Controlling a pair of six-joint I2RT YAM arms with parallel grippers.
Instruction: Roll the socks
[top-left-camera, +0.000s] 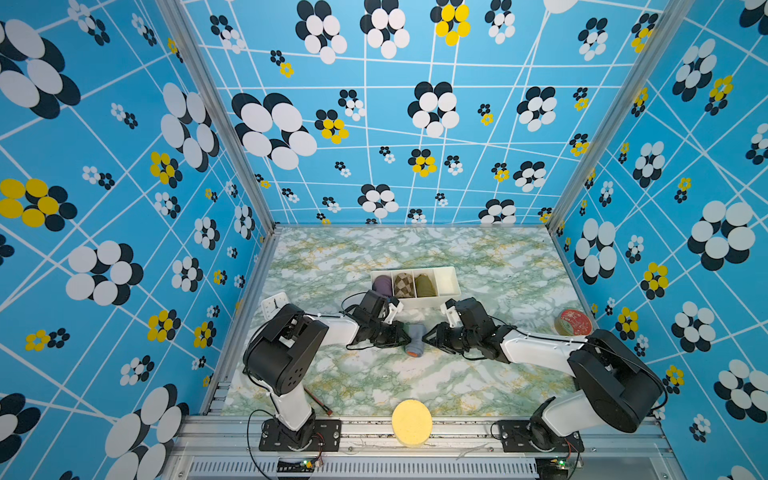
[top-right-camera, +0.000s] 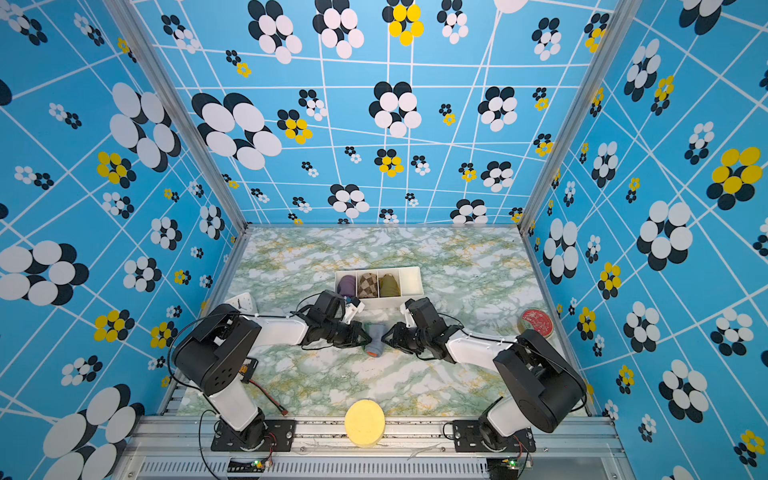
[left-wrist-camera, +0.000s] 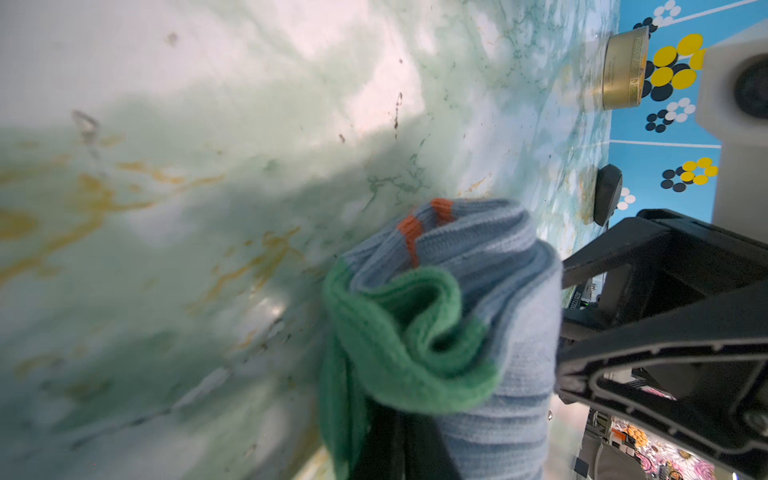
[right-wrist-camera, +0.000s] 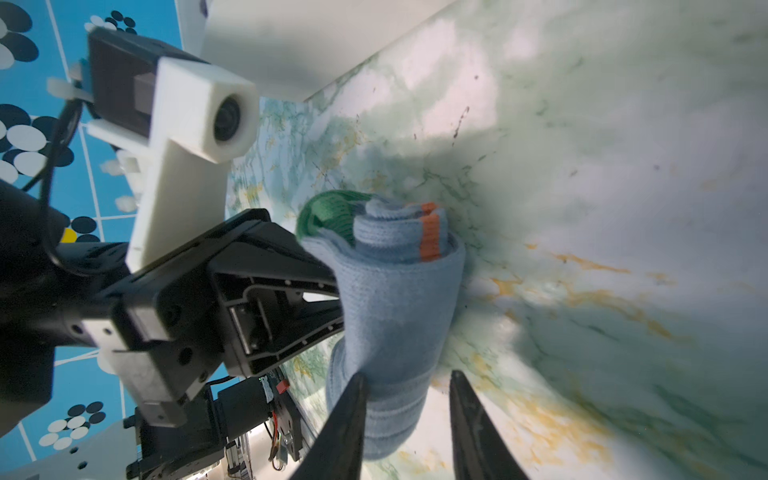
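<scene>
A tray with a purple roll, checkered roll and olive roll sits just beyond the left gripper. A tin lies well outside the right gripper, and a yellow disc is much nearer than both.

White tray blocks behind the socks; nearer table seems open.

Both top views overhead, far; wrist cams close, opp. sides, share socks.
</scene>
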